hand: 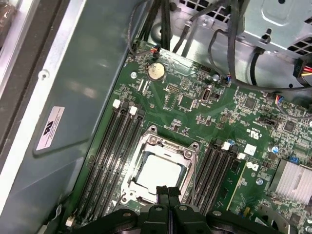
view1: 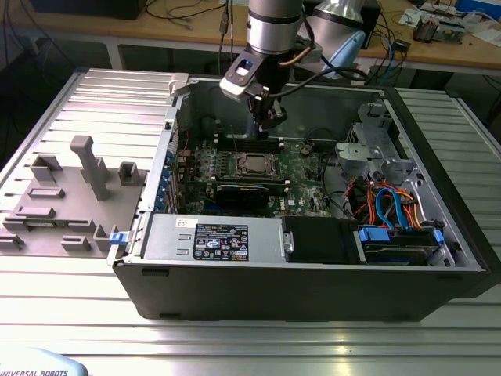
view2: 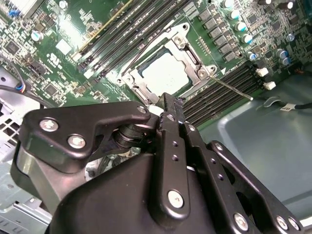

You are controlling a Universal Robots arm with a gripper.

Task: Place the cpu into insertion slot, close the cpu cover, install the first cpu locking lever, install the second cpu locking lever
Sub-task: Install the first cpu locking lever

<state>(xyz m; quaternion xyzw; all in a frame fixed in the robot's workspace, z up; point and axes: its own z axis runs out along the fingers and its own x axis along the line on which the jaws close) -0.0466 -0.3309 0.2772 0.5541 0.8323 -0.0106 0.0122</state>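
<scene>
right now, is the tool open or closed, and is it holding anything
tool: closed, fingertips together with nothing between them, poised over the cpu.

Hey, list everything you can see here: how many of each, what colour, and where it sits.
computer case: one, dark grey, lid off, on the table
table: one, silver, ribbed, under the case
fixture tray: one, grey, at the exterior view's left of the case
circuit board: one, green, inside the case
cpu: one, silver-grey, mid-board
cpu cover: one, silver, lying around the cpu
locking levers: two, silver rods, one on each side of the cover
memory slots: two banks, black, flanking the cpu
coin cell: one, silver, near the board's edge
cables: bundle, orange and blue, inside the case at the exterior view's right
arm: one, silver-grey, above the case
claw: one, black, shut, over the cpu's edge
</scene>
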